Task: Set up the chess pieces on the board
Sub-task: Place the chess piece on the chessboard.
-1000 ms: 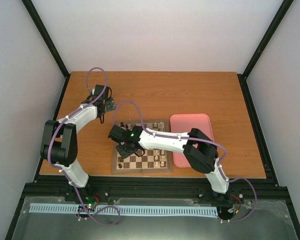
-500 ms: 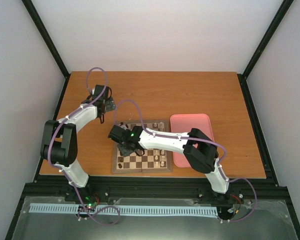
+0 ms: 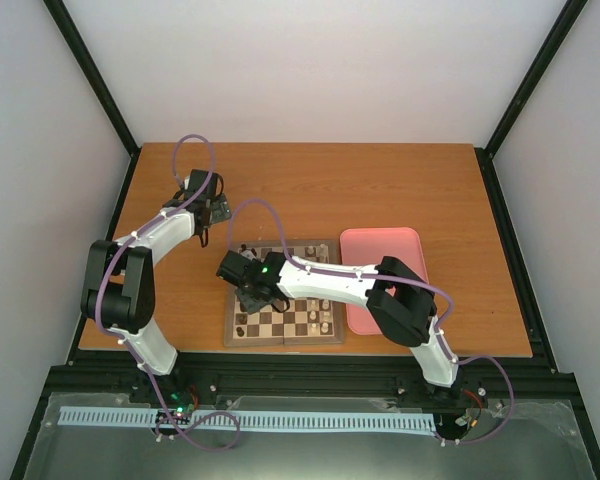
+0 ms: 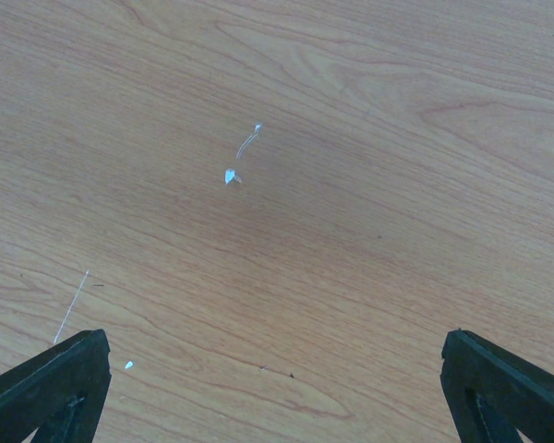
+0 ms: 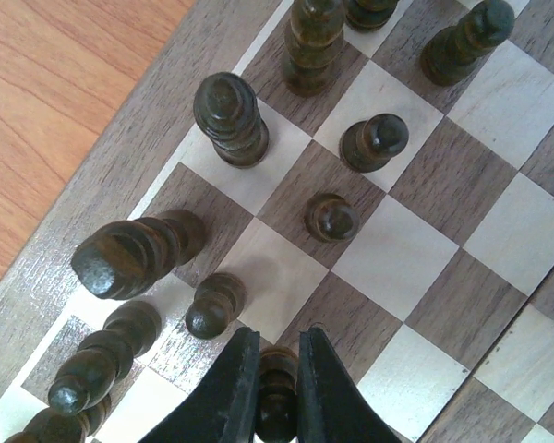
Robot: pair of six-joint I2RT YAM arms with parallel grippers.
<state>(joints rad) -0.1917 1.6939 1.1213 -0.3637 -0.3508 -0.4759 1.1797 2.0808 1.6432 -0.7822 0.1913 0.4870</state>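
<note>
The board (image 3: 298,322) lies at the table's near middle. In the right wrist view several dark chess pieces stand on its squares near the edge, among them a tall piece (image 5: 231,118), a leaning one (image 5: 129,254) and pawns (image 5: 331,218) (image 5: 212,305). My right gripper (image 5: 279,337) is shut on a dark pawn (image 5: 279,392) above a dark square, low over the board's left part (image 3: 250,296). My left gripper (image 4: 275,341) hangs open over bare wood at the back left of the table (image 3: 212,208), holding nothing.
A pink tray (image 3: 385,250) lies just right of the board. A few cream pieces (image 3: 318,318) stand along the board's right side. Small white specks (image 4: 231,175) lie on the wood under the left gripper.
My right gripper has shifted only slightly over the board's left side, still shut on the pawn. The left arm has not moved.
</note>
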